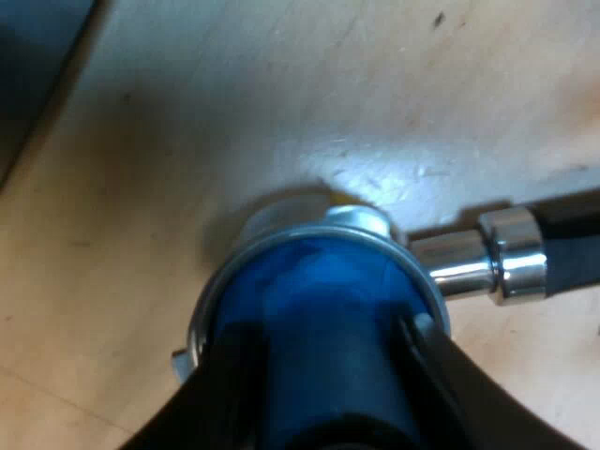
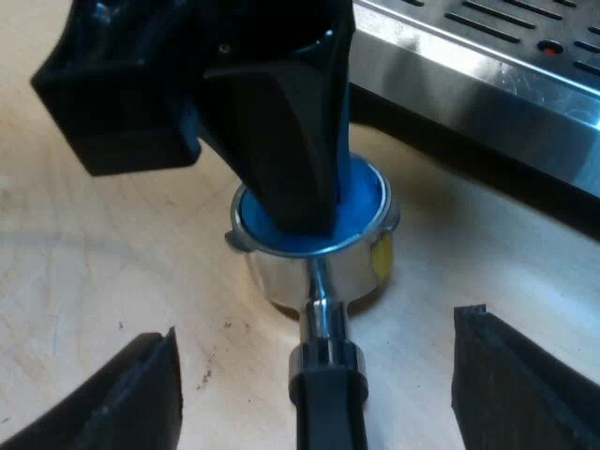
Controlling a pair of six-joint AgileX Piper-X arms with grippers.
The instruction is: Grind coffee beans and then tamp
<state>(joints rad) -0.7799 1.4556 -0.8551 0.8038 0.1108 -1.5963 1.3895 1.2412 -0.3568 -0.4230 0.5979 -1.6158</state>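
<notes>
- Left claw [image 1: 328, 384] is clamped on the round blue tamper [image 1: 309, 281], one black finger on each side of its body. The grip sits high, so the base is free to drop into the basket.
- Blue tamper sits inside the rim of the shiny round metal holder [image 1: 361, 220] and fills it nearly edge to edge. It looks square to the rim, not tilted, which an even press needs.
- Metal holder stands flat on the pale wooden worktop [image 1: 281, 94], loose, not locked into the machine. My read is that it's tamped here because the worktop takes the downward load.
- Its chrome neck runs out into the dark handle [image 2: 328, 403], which lies level just above the worktop.
- Right claw [image 2: 317, 323] is spread wide, one finger on either side of the dark handle, neither finger touching it. My read: it's placed to steady the handle if the holder twists under the press.
- Brushed-steel espresso machine [image 2: 487, 103] with a slotted tray stands near, just beyond the holder.
- Grounds are hidden under the tamper, so I can't confirm the fill.
- Judgement: grinding looks done and the step in hand is the tamp. Risk: the holder is unrestrained, so an off-axis push could tip or skid it.
</notes>
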